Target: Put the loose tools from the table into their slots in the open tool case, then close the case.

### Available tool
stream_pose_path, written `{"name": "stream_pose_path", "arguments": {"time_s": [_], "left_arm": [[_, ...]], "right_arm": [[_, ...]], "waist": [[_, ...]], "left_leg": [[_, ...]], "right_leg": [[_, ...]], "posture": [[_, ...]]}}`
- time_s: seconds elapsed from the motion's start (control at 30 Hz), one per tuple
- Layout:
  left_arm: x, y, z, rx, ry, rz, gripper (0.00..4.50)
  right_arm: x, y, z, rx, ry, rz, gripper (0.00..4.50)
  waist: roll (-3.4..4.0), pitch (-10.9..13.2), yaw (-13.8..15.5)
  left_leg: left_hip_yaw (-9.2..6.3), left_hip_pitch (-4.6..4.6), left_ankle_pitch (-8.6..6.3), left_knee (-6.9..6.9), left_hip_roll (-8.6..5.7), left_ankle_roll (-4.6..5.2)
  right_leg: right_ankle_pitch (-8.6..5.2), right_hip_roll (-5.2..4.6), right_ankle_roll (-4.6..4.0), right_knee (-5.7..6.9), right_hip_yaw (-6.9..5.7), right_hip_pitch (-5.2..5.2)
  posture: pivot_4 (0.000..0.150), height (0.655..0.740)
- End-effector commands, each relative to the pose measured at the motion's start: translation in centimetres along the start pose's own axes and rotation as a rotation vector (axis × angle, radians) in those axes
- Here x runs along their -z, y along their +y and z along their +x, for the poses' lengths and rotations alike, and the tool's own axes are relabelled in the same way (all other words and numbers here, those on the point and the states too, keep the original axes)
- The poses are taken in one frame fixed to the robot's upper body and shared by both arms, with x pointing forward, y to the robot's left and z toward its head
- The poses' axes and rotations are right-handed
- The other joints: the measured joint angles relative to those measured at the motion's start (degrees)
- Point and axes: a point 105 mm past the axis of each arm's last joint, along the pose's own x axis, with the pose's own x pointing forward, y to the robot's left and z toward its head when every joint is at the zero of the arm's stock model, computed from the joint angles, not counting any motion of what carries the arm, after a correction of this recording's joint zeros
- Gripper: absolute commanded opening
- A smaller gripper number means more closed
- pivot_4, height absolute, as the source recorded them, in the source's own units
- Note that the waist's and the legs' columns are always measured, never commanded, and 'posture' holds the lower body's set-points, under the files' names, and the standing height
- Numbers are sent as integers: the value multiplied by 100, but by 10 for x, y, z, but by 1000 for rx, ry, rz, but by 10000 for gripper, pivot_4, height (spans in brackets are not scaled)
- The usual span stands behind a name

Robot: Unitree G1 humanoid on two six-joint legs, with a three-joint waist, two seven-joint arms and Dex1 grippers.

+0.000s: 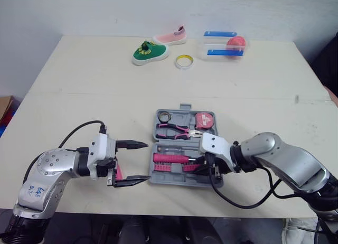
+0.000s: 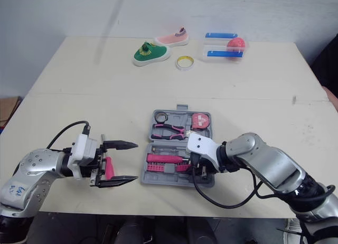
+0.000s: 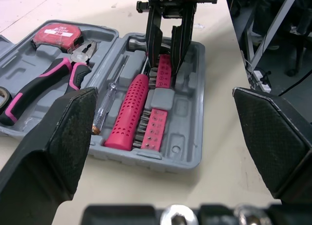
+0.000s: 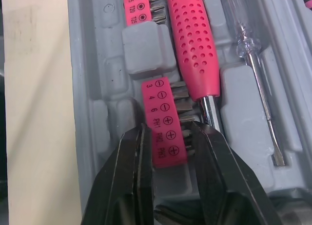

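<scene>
The table (image 1: 79,85) carries the open tool case (image 3: 187,113) near its 6 o'clock edge, in easy reach of both arms. A loose pink-handled tool still lies on the table at the case's 9 o'clock, so the filling is not yet done and the closing has to wait.

In the case's 12 o'clock half lie the pliers (image 1: 171,129) and the tape measure (image 1: 205,121), each in its own moulded bed. In the 6 o'clock half the pink-handled hammer (image 4: 192,45) lies in its slot, with the thin clear tester (image 4: 253,84) just beside it.

The right gripper (image 4: 168,137) comes in from the case's 4 o'clock side and points down into that half. Its two fingers are pinched on the end of the pink bit strip (image 4: 158,103), one finger on each long side. This hold probably serves to seat the strip straight in its recess next to the hammer shaft.

The left gripper (image 1: 143,160) hangs at the case's 9 o'clock, apart from it, with fingers spread wide and nothing between them. It is probably there to steady the case or to help fold the lid.
</scene>
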Motion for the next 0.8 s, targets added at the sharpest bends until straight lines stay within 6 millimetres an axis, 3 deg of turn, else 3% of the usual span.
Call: {"name": "stream_pose_path", "arguments": {"time_s": [0.03,0.07,0.17,0.33,0.47,0.6,0.7,0.8], "left_arm": [[-8,-3,1,8,-12,31,45000],[-8,-3,1,8,-12,30,45000],[-7,-3,1,8,-11,29,45000],[-6,-4,0,5,-9,19,45000],[-4,-5,-1,1,-9,12,45000],[-4,-4,1,-4,-17,10,45000],[-5,-1,3,1,-27,18,45000],[-6,1,4,6,-27,23,45000]], "right_arm": [[3,7,5,-31,19,3,7820],[2,7,5,-29,18,4,7820],[3,7,2,-28,18,-3,22348],[-12,12,-28,-87,-84,-72,44065],[-15,7,-48,-79,-169,-67,44065],[-21,6,-52,-82,-334,-150,44065],[-7,7,-42,-89,-367,-233,36242],[2,-2,-30,-34,-399,-291,20575]], "waist": [[-2,-1,0],[-2,-1,1],[-3,-2,5],[-5,-1,23],[-8,0,20],[-11,0,19],[-14,1,24],[-15,1,13]], "left_leg": [[0,0,0,0,1,0],[0,0,0,0,1,0],[0,0,0,0,1,0],[1,-2,1,0,-6,6],[1,-3,2,1,-9,11],[-1,-2,3,-2,-9,9],[0,-1,3,0,-19,9],[3,-1,4,3,-20,11]], "right_leg": [[0,0,-1,0,0,0],[0,0,0,0,0,0],[0,-1,-1,0,0,0],[1,-9,0,-1,0,1],[2,-10,3,-2,0,2],[2,-4,3,-3,2,3],[3,3,4,-4,2,6],[5,4,9,-3,4,6]], "posture": [[1500,7400],[1500,7400],[1500,7400],[1500,7400],[1500,7400],[1500,7400],[1500,7400],[1500,7400]]}}
